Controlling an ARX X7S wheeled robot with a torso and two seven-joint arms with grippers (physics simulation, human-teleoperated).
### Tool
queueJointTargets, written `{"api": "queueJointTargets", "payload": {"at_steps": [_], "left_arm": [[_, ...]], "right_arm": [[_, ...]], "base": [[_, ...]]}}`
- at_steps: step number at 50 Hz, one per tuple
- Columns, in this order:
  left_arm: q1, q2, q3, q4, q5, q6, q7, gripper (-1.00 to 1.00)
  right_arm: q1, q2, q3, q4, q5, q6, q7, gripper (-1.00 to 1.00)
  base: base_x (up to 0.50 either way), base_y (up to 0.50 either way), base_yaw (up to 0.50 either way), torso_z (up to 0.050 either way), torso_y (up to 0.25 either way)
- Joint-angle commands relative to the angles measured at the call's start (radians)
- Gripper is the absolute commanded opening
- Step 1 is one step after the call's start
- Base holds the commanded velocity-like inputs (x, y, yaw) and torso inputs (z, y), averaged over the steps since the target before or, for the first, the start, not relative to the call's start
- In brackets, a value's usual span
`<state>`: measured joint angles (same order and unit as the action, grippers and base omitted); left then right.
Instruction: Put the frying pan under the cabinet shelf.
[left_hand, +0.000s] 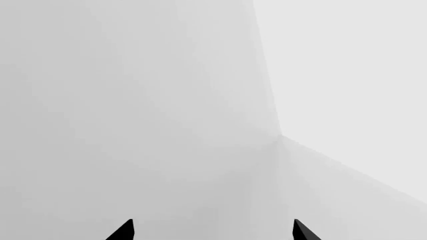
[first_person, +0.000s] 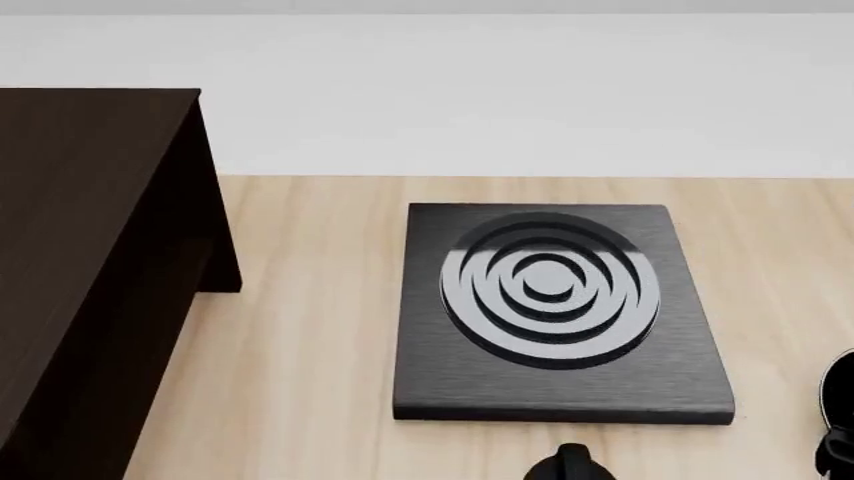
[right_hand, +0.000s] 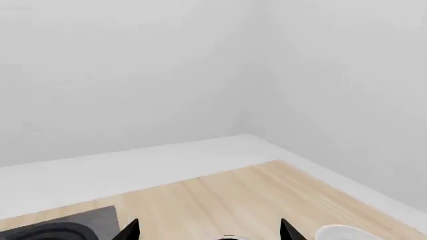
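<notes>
Frying pan not identifiable in any view, both grippers' jaws standing apart and empty, left gripper (left_hand: 212, 231) facing bare wall: risk is a blind reach across the bench (first_person: 307, 330) striking the burner plate (first_person: 561, 310) or cabinet shelf (first_person: 94, 250).

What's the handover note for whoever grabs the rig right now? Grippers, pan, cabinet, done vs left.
Left gripper: fingertips apart, nothing between them, facing bare walls.
Right gripper: fingertips apart, empty, over the wooden counter.
Cabinet shelf: at the counter's left in the head view.
Burner plate: mid-counter, nothing on it.
Frying pan: not clearly visible in any view; a dark shape at the head view's right edge can't be identified.
Done: nothing visible.
Left: find the pan, grasp it, place it under the shelf.
</notes>
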<state>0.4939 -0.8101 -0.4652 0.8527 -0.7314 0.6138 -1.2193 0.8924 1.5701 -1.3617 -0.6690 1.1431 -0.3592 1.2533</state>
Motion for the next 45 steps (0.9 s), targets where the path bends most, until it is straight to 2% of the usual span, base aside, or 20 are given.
{"api": "queueJointTargets", "payload": {"at_steps": [1,14,45], "left_arm": [[-0.003,0.007,-0.002,0.002,-0.002,-0.007,0.009,1.00],[-0.010,0.011,0.000,0.003,-0.005,-0.016,0.017,1.00],[-0.009,0.032,-0.009,0.014,-0.007,-0.033,0.035,1.00]], "right_arm": [[-0.070,0.001,-0.068,0.097,0.016,-0.090,-0.049,1.00],[-0.144,0.001,-0.140,0.171,0.058,-0.240,-0.125,1.00],[-0.241,0.001,-0.232,0.266,0.101,-0.391,-0.203,1.00]], "base": [[0.00,0.00,0.00,0.000,0.000],[0.00,0.00,0.00,0.000,0.000],[0.00,0.00,0.00,0.000,0.000]]}}
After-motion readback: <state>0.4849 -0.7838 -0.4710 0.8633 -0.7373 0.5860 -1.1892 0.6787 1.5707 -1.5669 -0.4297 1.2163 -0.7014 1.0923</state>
